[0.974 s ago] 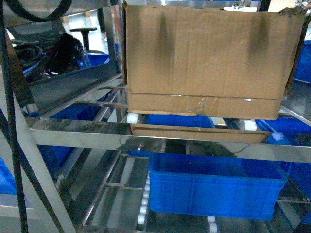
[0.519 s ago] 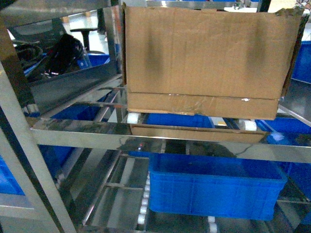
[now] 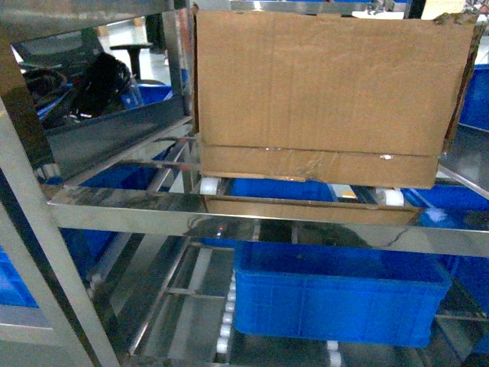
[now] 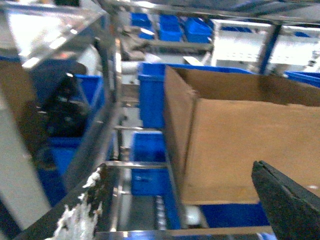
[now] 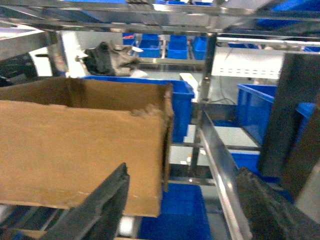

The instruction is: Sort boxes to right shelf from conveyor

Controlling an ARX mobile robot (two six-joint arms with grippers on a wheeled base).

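Note:
A large brown cardboard box (image 3: 321, 92) rests on the roller tracks of the right shelf's (image 3: 229, 214) upper tier, its taped bottom seam facing me. Neither gripper shows in the head view. In the left wrist view, my left gripper (image 4: 180, 170) is open, its fingers wide apart in front of the box's (image 4: 250, 145) left corner and not touching it. In the right wrist view, my right gripper (image 5: 183, 172) is open too, short of the box's (image 5: 75, 150) right corner, with nothing between its fingers. The conveyor is out of view.
A blue plastic crate (image 3: 336, 302) sits on the tier below the box, and more blue crates (image 4: 170, 27) stand behind the rack. A steel side rail (image 5: 220, 160) runs between the right gripper's fingers. White roller wheels (image 3: 208, 186) show under the box.
The dark shadows on the box's front have faded away and the black cable at the upper left has left the head view. The box has stayed put on the rollers.

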